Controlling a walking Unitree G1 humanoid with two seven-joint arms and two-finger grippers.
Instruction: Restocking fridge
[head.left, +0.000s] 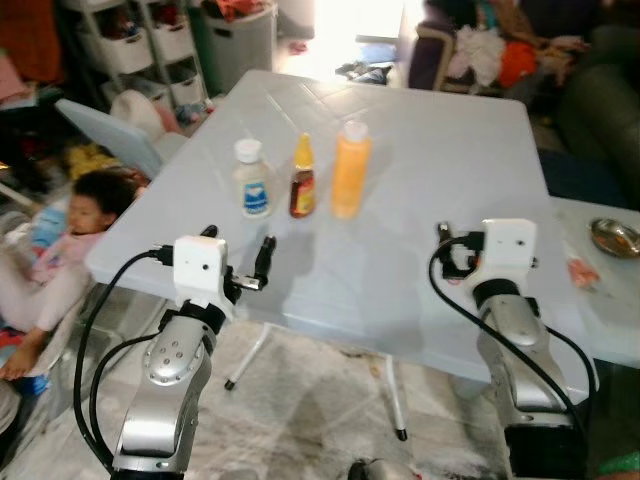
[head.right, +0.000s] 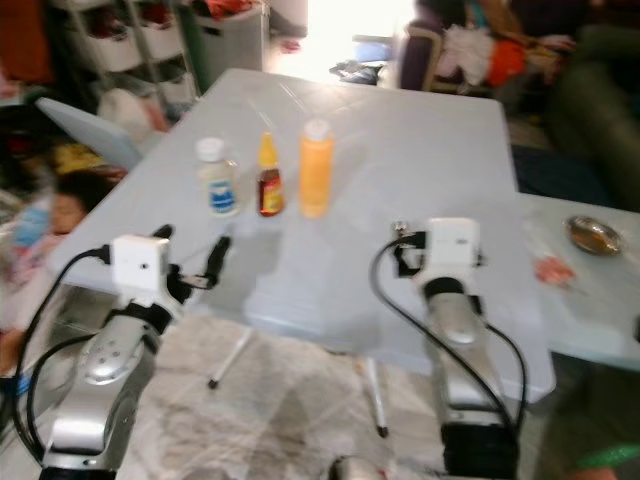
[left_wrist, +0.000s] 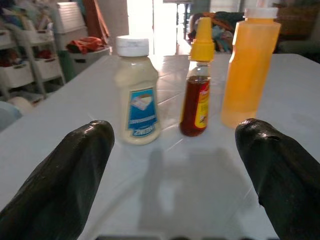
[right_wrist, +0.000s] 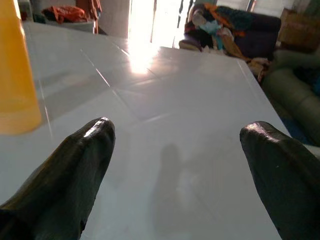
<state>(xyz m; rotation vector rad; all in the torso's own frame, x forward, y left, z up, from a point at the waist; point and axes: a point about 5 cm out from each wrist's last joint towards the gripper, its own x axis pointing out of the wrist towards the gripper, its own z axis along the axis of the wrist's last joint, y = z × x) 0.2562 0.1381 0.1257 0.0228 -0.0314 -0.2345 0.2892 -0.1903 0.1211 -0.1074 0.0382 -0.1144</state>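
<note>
three bottles stand upright in a row near the middle of the white worktop (head.left: 430, 170): a white mayonnaise bottle (head.left: 252, 179) with a blue label on the robot's left, a small dark sauce bottle (head.left: 302, 178) with a yellow cap in the middle, and a taller orange juice bottle (head.left: 349, 170) on the right, all close beside one another. the left gripper (left_wrist: 175, 165) hovers over the near edge of the worktop, its fingers (left_wrist: 70, 175) spread wide and holding nothing, pointing toward the bottles. the right gripper (right_wrist: 175, 170) hovers over the worktop to the right, fingers (right_wrist: 70, 170) likewise wide apart and empty. a small metal dish (head.left: 614, 237) rests on a neighbouring surface at far right. a child sits on the floor at left.
</note>
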